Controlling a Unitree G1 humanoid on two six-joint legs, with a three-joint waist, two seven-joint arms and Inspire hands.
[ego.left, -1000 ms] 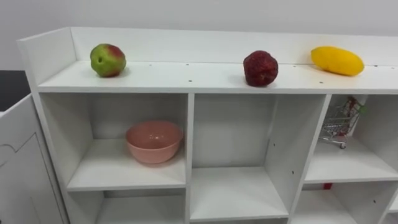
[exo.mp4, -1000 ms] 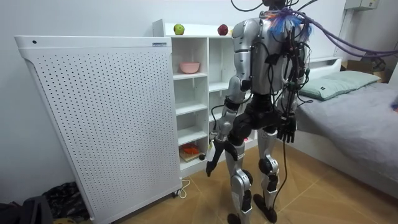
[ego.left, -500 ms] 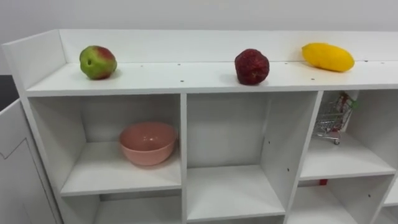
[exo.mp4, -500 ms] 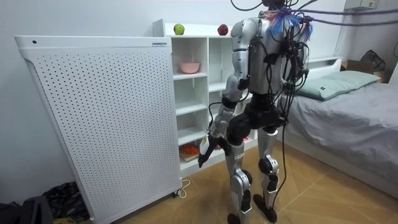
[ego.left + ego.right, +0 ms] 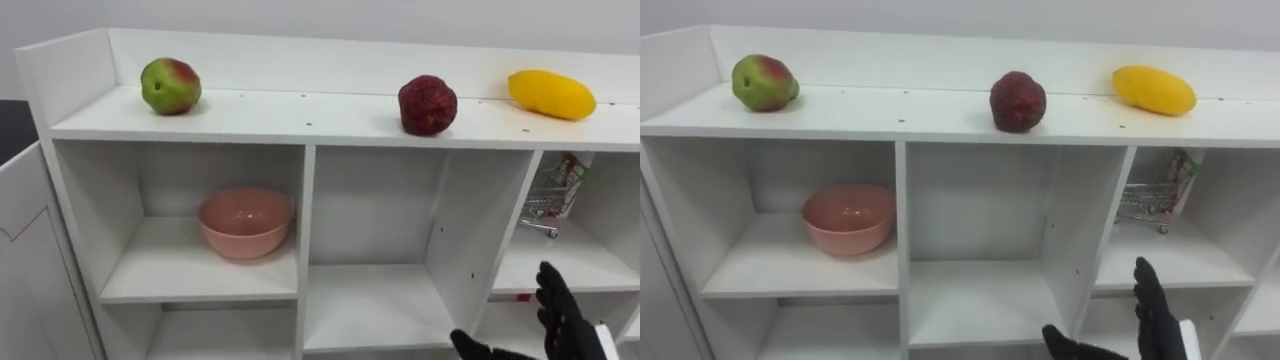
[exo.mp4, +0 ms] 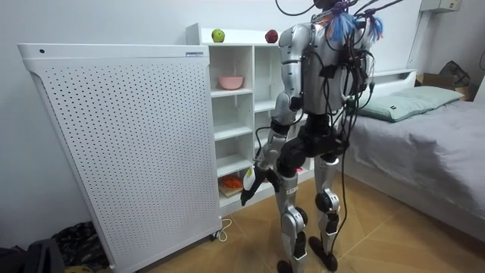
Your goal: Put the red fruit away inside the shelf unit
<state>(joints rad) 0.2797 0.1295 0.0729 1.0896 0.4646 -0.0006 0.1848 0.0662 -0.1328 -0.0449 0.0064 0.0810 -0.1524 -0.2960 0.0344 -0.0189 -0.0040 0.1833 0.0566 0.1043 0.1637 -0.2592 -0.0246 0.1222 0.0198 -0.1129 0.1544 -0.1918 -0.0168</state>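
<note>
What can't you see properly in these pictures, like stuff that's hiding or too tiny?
- Right robot hand, eye views: cut off by the bottom edge.
- Left robot hand, room view: too small to tell whether it holds anything.
- Little cart, eye views: partly behind the shelf divider; its load is unclear.
- Orange thing low down, room view: too small to name.

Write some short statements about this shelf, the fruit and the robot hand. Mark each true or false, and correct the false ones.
1. Three fruits lie on top of the shelf unit: a green-red fruit, a dark red fruit and a yellow fruit. True.
2. The pink bowl stands in the middle compartment. False: it is in the upper left one.
3. The right robot hand holds the yellow fruit. False: it is open and empty, low at the right.
4. A small wire cart stands in the upper right compartment. True.
</note>
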